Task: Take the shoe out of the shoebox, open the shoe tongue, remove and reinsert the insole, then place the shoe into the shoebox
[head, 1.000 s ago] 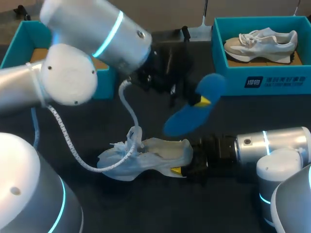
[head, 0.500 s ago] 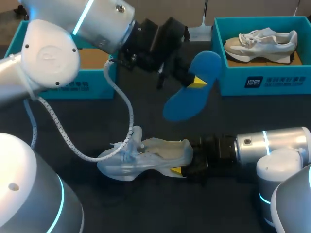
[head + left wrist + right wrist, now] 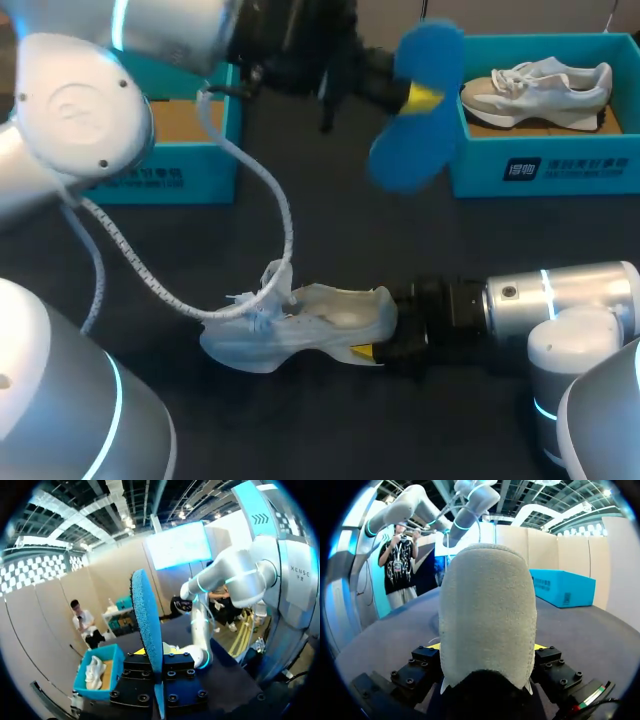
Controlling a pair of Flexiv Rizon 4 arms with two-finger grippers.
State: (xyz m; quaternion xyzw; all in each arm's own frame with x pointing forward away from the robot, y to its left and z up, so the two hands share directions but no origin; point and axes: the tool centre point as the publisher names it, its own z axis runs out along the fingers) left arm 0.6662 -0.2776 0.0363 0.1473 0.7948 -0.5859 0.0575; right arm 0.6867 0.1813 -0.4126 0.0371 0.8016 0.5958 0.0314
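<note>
**Head view.** The shoe (image 3: 300, 325) is a pale, whitish sneaker standing upright on the dark table (image 3: 330, 230), with its tongue and laces splayed up at the toe end. The right gripper (image 3: 372, 345) clamps its heel from both sides. It comes in low from the right, and one yellow tip shows against the near side of the heel.

The blue insole (image 3: 418, 110) is out of the shoe. It is pinched in the left gripper (image 3: 415, 97), high above the table and just beside the right shoebox (image 3: 540, 165). A white coiled cable (image 3: 250, 190) hangs from the left arm (image 3: 90, 110) down across the shoe's toe.

There are two teal shoeboxes. The left shoebox (image 3: 150, 175) is partly hidden behind the left arm. The right one holds a second sneaker (image 3: 535, 90). In all there are two shoes and one insole.

**Left wrist view.** The insole (image 3: 147, 625) stands edge-on between the fingers of the left gripper (image 3: 156, 652), which close narrowly on it. Beyond and below it are the right shoebox (image 3: 102, 677) with the second sneaker (image 3: 92, 670), and the right arm (image 3: 227, 580).

**Right wrist view.** The shoe's (image 3: 487, 615) grey suede-like heel fills the space between the fingers of the right gripper (image 3: 487, 647). They are spread wide and press on both sides. One teal shoebox (image 3: 562, 587) sits well apart, ahead and to the side. The left arm (image 3: 415, 502) arches overhead.
</note>
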